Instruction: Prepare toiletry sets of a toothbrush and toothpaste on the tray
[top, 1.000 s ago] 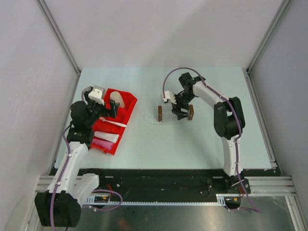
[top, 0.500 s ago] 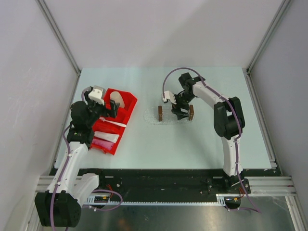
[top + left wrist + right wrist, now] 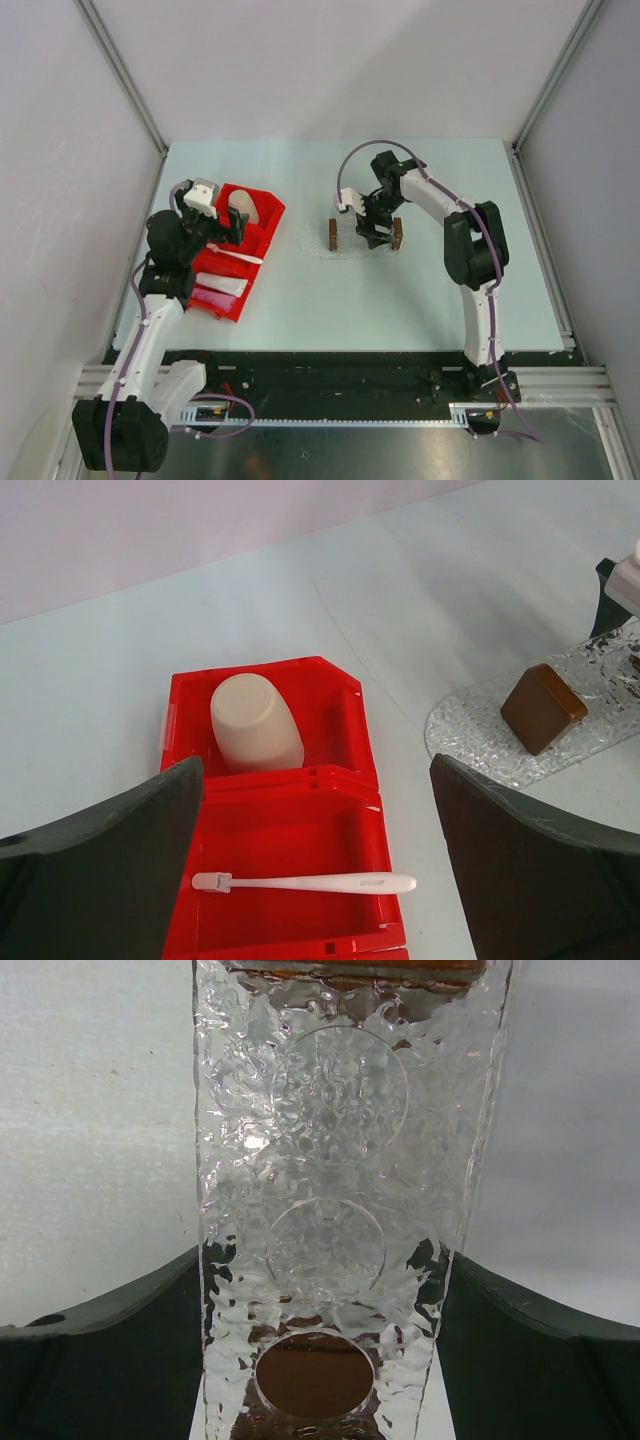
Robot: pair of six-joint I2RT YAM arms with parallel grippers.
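1. While both arms reach out over the counter [image 3: 420, 300], the red bin [image 3: 262, 232] sits at its left side, well apart from the tray [image 3: 352, 246] near the middle.
2. Bin, far compartment: one tan cup [image 3: 255, 723], its closed end towards my left wrist camera.
3. Bin, middle compartment: the toothbrush [image 3: 305, 883] lies across it, its handle end propped on the bin's right rim, with its head to the left in the wrist view.
4. Bin, nearest compartment: the white tube [image 3: 228, 285] and the pink tube [image 3: 207, 298] lie side by side.
5. Tray: clear, dimpled plastic resting on the counter, with a brown block [image 3: 332, 235] near the right end and a second brown block [image 3: 397, 233] set well in from the left end.
6. Left arm: bent up from its base along the bin's left side, wrist tipped down and forward over the bin.
7. Left end effector [image 3: 315, 770]: spread wide above the bin, nothing between the fingers [image 3: 100, 880], no contact with bin or contents.
8. Right arm: stretched forward and folded back leftwards, wrist pointing down at the tray's right end.
9. Right end effector [image 3: 320, 1260]: straddles the tray across its width, one finger at each long edge. The fingers [image 3: 110, 1350] look level with those edges. I cannot tell whether they press on it.
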